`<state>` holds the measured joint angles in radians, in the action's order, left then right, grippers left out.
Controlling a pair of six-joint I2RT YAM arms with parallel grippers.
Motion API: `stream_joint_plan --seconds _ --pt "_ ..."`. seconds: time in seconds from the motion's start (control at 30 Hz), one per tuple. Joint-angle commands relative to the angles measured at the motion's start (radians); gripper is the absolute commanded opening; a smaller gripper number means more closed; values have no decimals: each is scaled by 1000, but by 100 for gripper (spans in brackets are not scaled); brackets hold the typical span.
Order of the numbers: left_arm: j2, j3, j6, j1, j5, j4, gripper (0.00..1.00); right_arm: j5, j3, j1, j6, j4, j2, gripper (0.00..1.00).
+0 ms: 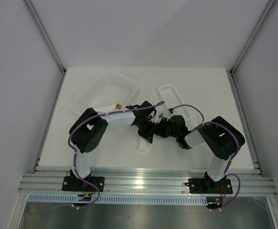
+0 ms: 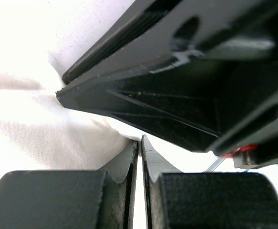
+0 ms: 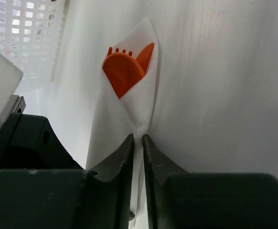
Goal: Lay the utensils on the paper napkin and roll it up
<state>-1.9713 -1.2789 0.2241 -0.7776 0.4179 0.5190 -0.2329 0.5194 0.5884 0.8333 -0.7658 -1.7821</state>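
The paper napkin (image 3: 129,119) is wrapped into a narrow roll around the orange-red utensils (image 3: 125,70), whose fork tines and spoon bowl stick out of its far end. My right gripper (image 3: 138,139) is shut on the roll's middle. My left gripper (image 2: 140,140) is shut, with a fold of the napkin (image 2: 48,133) pinched at its tips. In the top view both grippers meet at the table's middle, left gripper (image 1: 149,134) beside right gripper (image 1: 164,129), with a white end of the napkin (image 1: 144,144) showing below them.
A clear mesh basket (image 1: 108,88) stands at the back left, with a brown-tipped white roll (image 1: 117,106) by its near edge. A narrow white tray (image 1: 170,95) lies at the back centre. The right arm's black body (image 2: 187,86) fills the upper right of the left wrist view.
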Motion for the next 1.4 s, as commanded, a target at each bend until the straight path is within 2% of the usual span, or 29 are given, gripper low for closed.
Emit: stream_joint_plan --seconds 0.0,0.1,0.2,0.43,0.57,0.6,0.63,0.77,0.83,1.0,1.17,1.37 --pt "17 -17 -37 -8 -39 -11 9 35 -7 21 -37 135 -56 13" --pt "22 -17 -45 -8 -39 -7 11 37 -15 24 -23 111 -63 7" --pt "28 -16 -55 -8 -39 4 18 50 -25 24 -17 99 -57 0" --pt "86 -37 -107 -8 -44 65 48 83 -39 16 -25 103 -51 0" --pt "121 -48 -126 -8 -34 114 50 83 -41 16 -28 92 -63 0" --pt "141 -56 -130 -9 -27 125 60 83 -39 16 -30 91 -65 0" --pt "150 -54 -138 -9 -25 128 63 86 -39 16 -30 91 -65 0" --pt "196 -56 -154 -9 -7 165 63 87 -42 16 -34 92 -63 0" --pt "251 -39 -158 -8 -28 179 59 84 -44 16 -36 92 -60 0" --pt "307 -27 -115 72 -97 187 59 81 -55 16 -37 74 -59 0" --pt "237 18 -131 113 -201 141 60 79 -62 21 -37 54 -53 0" --pt "146 10 -118 115 -162 116 61 81 -65 30 -40 53 -40 0"
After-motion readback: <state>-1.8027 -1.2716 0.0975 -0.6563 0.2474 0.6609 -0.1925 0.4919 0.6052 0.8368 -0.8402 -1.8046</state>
